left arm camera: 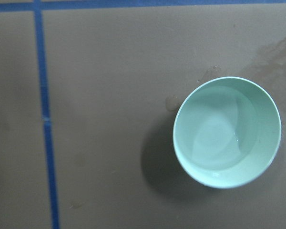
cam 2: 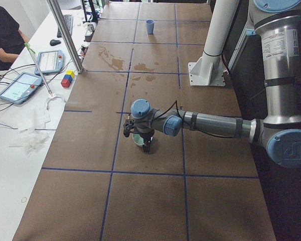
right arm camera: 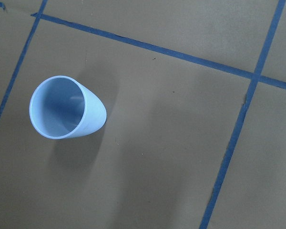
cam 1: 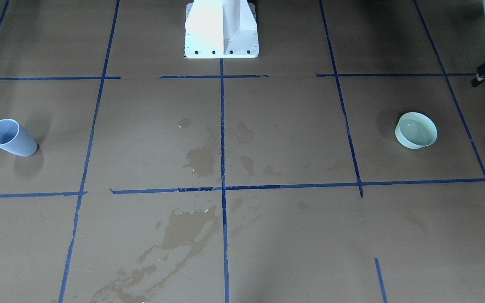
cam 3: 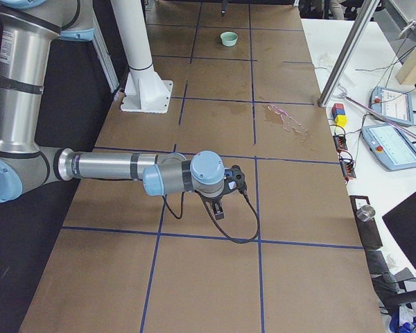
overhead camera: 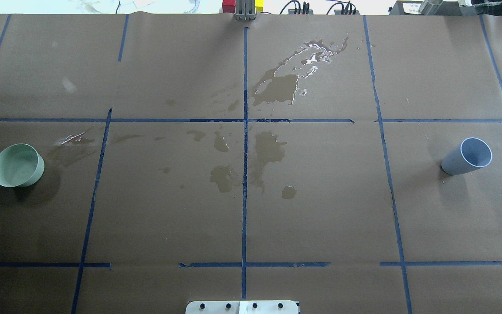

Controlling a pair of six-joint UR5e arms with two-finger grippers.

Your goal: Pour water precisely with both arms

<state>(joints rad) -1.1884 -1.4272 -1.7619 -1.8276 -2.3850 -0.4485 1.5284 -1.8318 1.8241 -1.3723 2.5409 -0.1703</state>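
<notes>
The left pincer point(cam 2: 143, 143) hangs over the mint-green bowl point(left arm camera: 214, 180), which sits below it and a little off to one side of its wrist camera's centre. Its fingers are spread wide open. The water point(left arm camera: 219, 138) lies in that bowl as a faint, shallow sheen. The bowl looks thin-walled, stiff and light, so the liquid is likely most of its weight and would slosh if jerked. A pinch over the rim, one finger inside and one outside, seems the surest hold, though the wall may be wet and slippery. Dark wet stains point(overhead camera: 268, 148) mark the table point(overhead camera: 451, 226) between the two pincers. The right pincer point(cam 3: 218, 210) hovers with the pale blue cup point(right arm camera: 66, 107) beneath it and off-centre; it is open too. The cup looks empty, light and easily tipped, so it is best clasped across its wall.
</notes>
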